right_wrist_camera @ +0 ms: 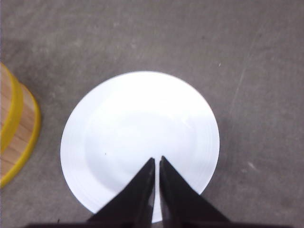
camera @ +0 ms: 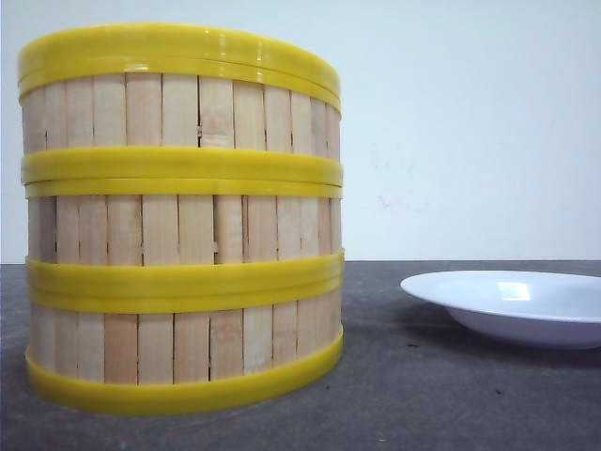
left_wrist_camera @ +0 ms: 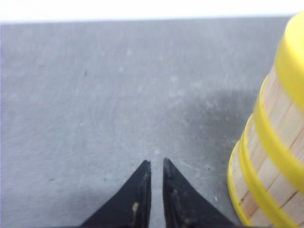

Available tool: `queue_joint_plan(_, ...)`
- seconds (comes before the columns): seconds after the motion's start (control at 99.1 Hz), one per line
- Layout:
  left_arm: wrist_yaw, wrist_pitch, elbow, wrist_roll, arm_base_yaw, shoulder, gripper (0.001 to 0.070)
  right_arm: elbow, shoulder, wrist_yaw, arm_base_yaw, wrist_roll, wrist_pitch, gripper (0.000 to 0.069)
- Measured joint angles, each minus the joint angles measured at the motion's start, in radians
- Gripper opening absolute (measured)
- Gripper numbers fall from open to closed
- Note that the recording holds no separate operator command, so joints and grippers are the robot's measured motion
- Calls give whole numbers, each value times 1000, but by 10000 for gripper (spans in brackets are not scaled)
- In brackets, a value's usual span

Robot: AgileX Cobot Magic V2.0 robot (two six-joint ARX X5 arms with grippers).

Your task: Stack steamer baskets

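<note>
Where the front view looks across the grey table [camera: 451, 395], the three steamer baskets [camera: 183, 221] stand stacked in one column filling the left half of the frame, yellow rims meeting between each tier of pale slats, top rim sitting slightly askew. White plate [camera: 512, 305] at right edge of frame, apart from the stack, nothing on it. Left wrist view: left gripper [left_wrist_camera: 156, 166] at bottom centre, black fingers drawn nearly together with only a thin slit between, holding nothing, over bare table; the stack shows at the right edge of that frame, near but clear of the fingers. Right wrist view: right gripper [right_wrist_camera: 157, 161] likewise closed to a slit, empty, tips above the plate's near part; basket stack at the left edge, well apart.
</note>
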Motion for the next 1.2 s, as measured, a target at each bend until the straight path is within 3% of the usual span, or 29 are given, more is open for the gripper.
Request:
queue_joint_plan(0.141,0,99,-179,-21,0,-152,17,0,0,0,0,0,3,9)
queue_joint_plan(0.323,-2,125,-310,-33,0,-272,17,0,0,0,0,0,27,9)
queue_joint_plan(0.605,-4,180,-327,-34,0,-286,17,0,0,0,0,0,56,9)
queue_joint_plan(0.736,-3,215,-340,-65,0,-286,17,0,0,0,0,0,67,9)
queue_joint_plan(1.2,-4,215,-341,-85,0,-286,17,0,0,0,0,0,108,9)
